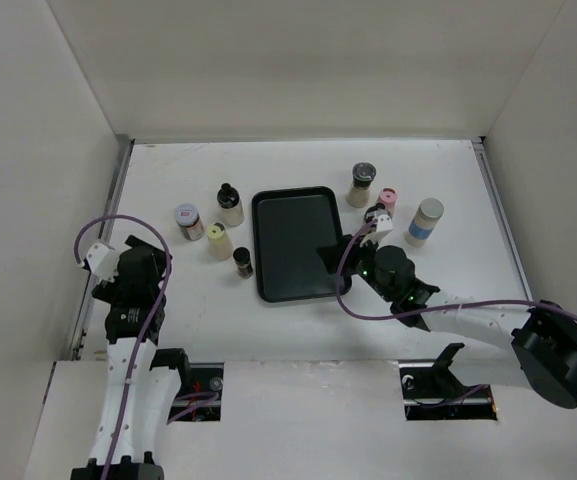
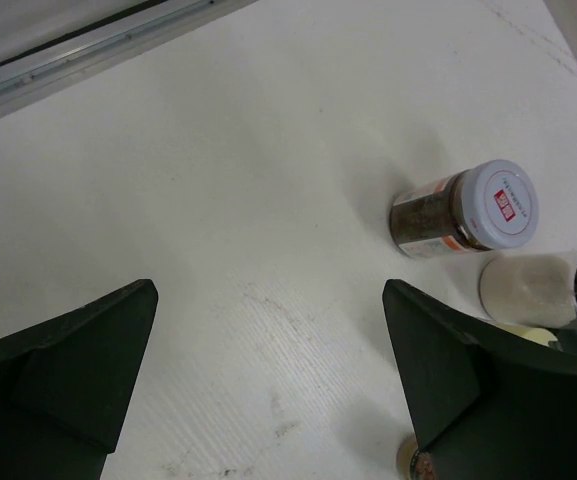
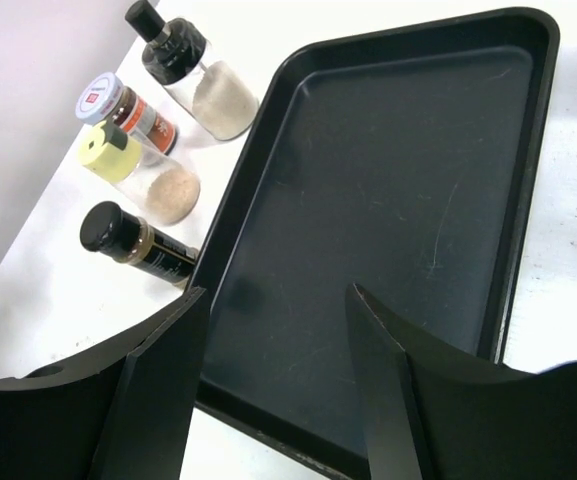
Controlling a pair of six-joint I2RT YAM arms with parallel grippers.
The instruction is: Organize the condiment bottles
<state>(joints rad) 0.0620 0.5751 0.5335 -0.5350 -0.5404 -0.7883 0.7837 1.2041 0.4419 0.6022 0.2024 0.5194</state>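
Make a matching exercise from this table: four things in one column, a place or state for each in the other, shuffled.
1. Pink-capped bottle
2. Yellow-capped bottle
3. Tray
4. Left end effector

A. Wide open, holding nothing
B. Left of the tray
C. Empty
D. Right of the tray

Pairs: 1-D, 2-B, 3-C, 4-A

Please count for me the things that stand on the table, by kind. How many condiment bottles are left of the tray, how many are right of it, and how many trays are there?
Condiment bottles left of the black tray: 4
Condiment bottles right of it, one partly hidden: 4
Black tray: 1
Total: 9
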